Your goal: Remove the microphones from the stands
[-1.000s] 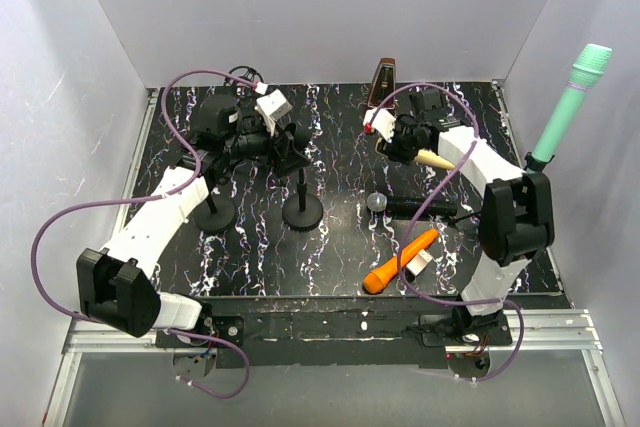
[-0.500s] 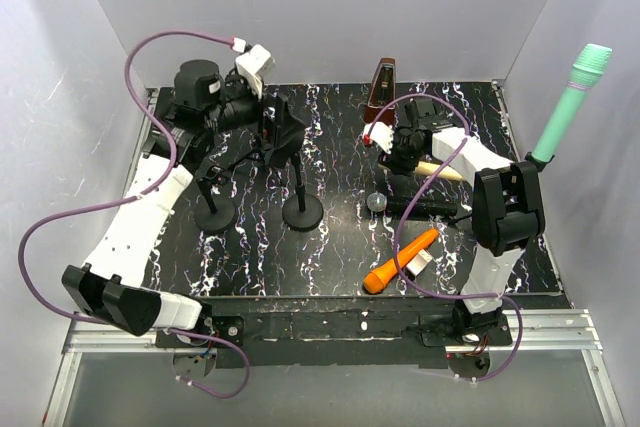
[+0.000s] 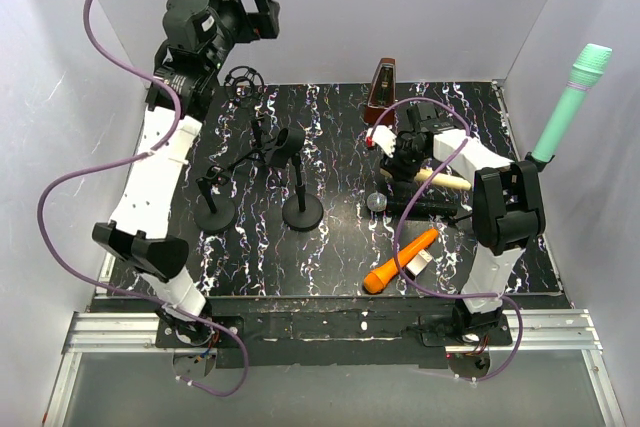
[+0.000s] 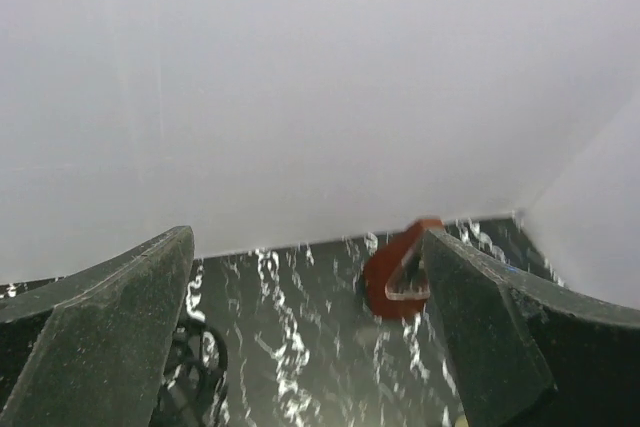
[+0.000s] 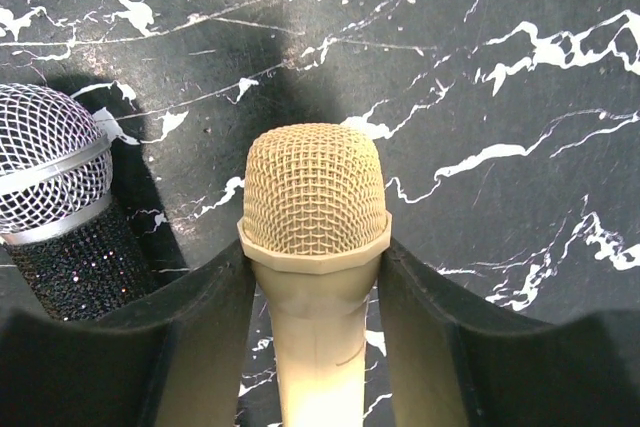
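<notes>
The cream microphone [image 5: 315, 197] was in the right hand [image 5: 315, 247], pinched just under its mesh head between the two fingers [image 5: 200, 347], w/ the head sticking out past the fingertips. In the top view its pale handle [image 3: 443, 182] came out behind the right hand [image 3: 400, 159], which was low over the desk [image 3: 330, 257] at the right-centre part. I could not tell if the mic touched the desk surface or was just above it.

Just beside it, on the left side in the wrist view, lay a black microphone [image 5: 50, 187] w/ silver grille; from the top it [image 3: 420, 206] lay flat on the desk, near the right hand. The cream mic was well apart from the stand [image 3: 300, 209], which stood upright left of centre w/ its black clip on top. A second stand [image 3: 214, 212] stood just left of it.

The left hand [image 3: 252, 9] was raised high at the back-left, far from both stands and from the mic, w/ its fingers [image 4: 100, 337] spread wide and nothing between them. Its camera looked at the white wall and a metronome [image 4: 400, 269].

Other things: an orange item [image 3: 400, 260] lay on the desk in front of the black mic, and a green microphone [image 3: 572, 102] was at the right wall.
</notes>
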### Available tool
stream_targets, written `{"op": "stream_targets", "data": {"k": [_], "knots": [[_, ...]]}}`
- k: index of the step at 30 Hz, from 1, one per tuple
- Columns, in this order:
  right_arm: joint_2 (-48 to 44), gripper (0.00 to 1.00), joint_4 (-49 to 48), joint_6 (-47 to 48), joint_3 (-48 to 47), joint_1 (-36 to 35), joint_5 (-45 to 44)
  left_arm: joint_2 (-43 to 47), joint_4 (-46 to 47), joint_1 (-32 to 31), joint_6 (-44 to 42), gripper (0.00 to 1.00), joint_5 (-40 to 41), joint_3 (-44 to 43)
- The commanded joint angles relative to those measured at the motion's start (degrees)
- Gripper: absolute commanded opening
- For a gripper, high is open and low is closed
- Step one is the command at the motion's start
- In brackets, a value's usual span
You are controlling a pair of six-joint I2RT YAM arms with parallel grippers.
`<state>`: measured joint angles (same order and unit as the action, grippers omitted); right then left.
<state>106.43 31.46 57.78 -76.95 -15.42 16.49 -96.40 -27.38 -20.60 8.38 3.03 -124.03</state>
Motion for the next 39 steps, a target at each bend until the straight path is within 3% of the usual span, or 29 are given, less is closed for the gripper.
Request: {"op": "stream_targets", "data": {"k": [1,4,9,13,16,23,27,33,37,39], "knots": [[-1.4,0.62,1.05,-2.4,0.74,1.01,1.79,-3.69,8.48,2.84,10.57,0.98,7.79,-4.79],[-3.94,0.64,0.62,-4.42,1.36,1.09,3.54,-8.53,6.73,6.79,20.41,0.98,3.93,-11.3],[-7.2,0.79,-0.7,-8.99,2.06,1.09,5.48,-12.22,10.93,15.48,38.06,0.98,-9.32,-11.76],[-8.43,0.8,-0.61,-11.54,1.37,1.09,7.06,-17.14,24.0,23.21,57.57,0.98,-23.21,-10.18],[-8.7,0.8,-0.17,-14.09,-0.66,1.01,8.12,-19.52,27.01,23.59,60.86,0.98,-26.31,-12.46],[-8.0,0.8,-0.35,-16.64,-4.43,0.92,9.17,-21.81,24.05,24.29,75.36,0.98,-24.83,-14.04],[-6.59,0.8,-0.44,-17.17,-5.93,1.01,9.35,-22.95,20.7,24.29,79.59,0.98,-22.54,-16.16],[-5.97,0.8,-0.79,-17.7,-7.42,1.01,9.52,-23.13,20.87,23.59,79.33,0.98,-22.54,-15.46],[-5.8,0.8,-0.09,-18.05,-8.66,1.01,9.61,-21.56,20.44,23.59,76.79,0.98,-21.4,-14.41],[-6.5,0.8,0.7,-18.32,-9.44,1.01,9.87,-19.54,21.39,23.68,68.31,0.98,-20.61,-12.3]]}}
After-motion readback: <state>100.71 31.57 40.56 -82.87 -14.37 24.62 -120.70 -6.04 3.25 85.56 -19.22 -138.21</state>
